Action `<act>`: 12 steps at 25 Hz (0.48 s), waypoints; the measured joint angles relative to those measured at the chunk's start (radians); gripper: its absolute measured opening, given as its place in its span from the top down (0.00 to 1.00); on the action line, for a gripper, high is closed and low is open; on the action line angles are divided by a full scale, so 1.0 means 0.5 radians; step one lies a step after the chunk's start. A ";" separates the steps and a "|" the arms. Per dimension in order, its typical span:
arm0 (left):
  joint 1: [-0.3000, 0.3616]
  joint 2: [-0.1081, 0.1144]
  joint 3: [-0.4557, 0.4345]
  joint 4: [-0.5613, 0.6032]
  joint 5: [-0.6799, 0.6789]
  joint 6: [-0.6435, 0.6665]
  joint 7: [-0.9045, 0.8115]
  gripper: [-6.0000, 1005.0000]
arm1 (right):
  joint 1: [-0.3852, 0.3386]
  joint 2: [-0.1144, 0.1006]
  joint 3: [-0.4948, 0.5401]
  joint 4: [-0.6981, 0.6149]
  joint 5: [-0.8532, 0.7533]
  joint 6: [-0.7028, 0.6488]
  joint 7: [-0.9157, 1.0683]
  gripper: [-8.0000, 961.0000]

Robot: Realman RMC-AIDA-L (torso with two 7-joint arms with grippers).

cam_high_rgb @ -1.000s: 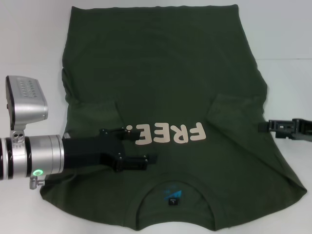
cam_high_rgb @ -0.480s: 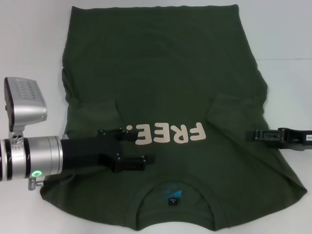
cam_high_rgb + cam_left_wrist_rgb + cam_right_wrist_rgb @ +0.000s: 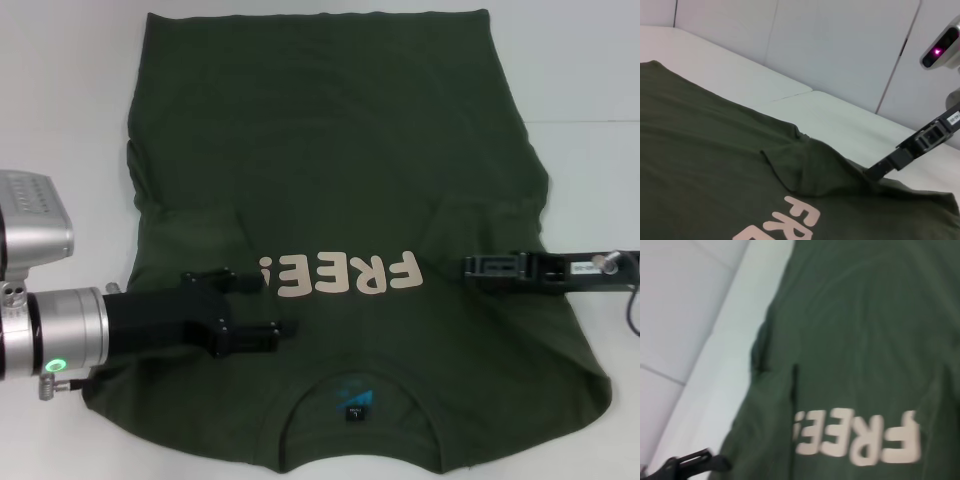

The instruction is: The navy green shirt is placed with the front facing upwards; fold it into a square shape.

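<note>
Your left gripper (image 3: pixel 262 305) reaches in from the left over the shirt's (image 3: pixel 340 150) chest, low above the fabric, fingers spread: the far one (image 3: pixel 232 277) sits just left of the lettering (image 3: pixel 340 274), the near one (image 3: pixel 252 334) lies closer to the collar, with nothing but flat cloth between them. Your right gripper (image 3: pixel 478 268) comes in from the opposite side over the shirt's right sleeve area, its dark tip just beside the end of the lettering; you can see it again in the left wrist view (image 3: pixel 879 170), down at the cloth by a raised fold, but whether its fingers are parted or closed you cannot tell. Out from there, the shirt lies spread front-up on the white table (image 3: pixel 60 90), hem at the far edge, collar nearest you with the small blue and black neck labels (image 3: pixel 355 400) showing inside. Both sleeves are folded in over the body, leaving creases either side of the lettering. From the right wrist view, the cream "FREE" reads clearly (image 3: pixel 857 437), and your left gripper shows as a dark shape at the shirt's edge (image 3: pixel 695 461).
</note>
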 joint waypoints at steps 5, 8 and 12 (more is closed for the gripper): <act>0.006 0.001 -0.037 0.002 0.003 0.004 0.024 0.12 | 0.054 0.025 -0.012 0.003 -0.007 -0.066 -0.002 0.02; 0.007 0.001 -0.041 0.002 0.003 0.006 0.027 0.12 | 0.056 0.026 -0.014 0.001 -0.003 -0.098 -0.004 0.02; 0.008 0.001 -0.042 0.003 -0.001 0.011 0.027 0.12 | 0.034 0.014 0.014 -0.018 0.009 -0.128 -0.016 0.02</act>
